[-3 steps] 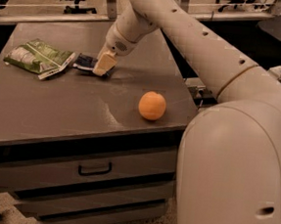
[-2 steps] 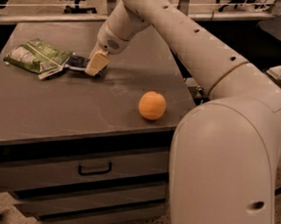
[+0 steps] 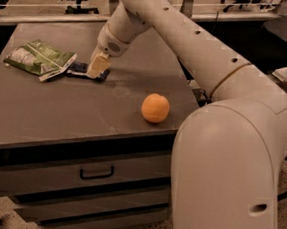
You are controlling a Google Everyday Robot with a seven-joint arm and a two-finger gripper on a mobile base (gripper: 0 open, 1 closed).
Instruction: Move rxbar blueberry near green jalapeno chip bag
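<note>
1. Three things lie on the flat grey tabletop (image 3: 58,111). The green jalapeno chip bag (image 3: 38,58), a wrinkly green and white foil packet, is near the far left corner. The rxbar blueberry (image 3: 78,70), a small flat dark navy wrapped bar, is just to the bag's right. A round orange fruit (image 3: 155,108) sits near the front right edge, well apart from both.
2. Your pincer (image 3: 98,67), pale and blocky at the end of the white arm, sits low over the bar's right-hand part, toward the far edge and left of the tabletop's middle. You cannot tell from here whether it is clamped on the bar or only resting over it.
3. The relation that matters is this: the bar lies directly beneath the pincer and runs out from under it to the left, toward the bag.
4. The bar lies flat, with its long axis running roughly left to right, close to parallel with the far edge. Its left end points at the bag's pale right edge. It is either touching that edge or just beside it, and you cannot say which.
5. Judged from how things lie, the bar is about where the task wants it. Your coming move is likely to lift straight up without dragging it back to the right.
</note>
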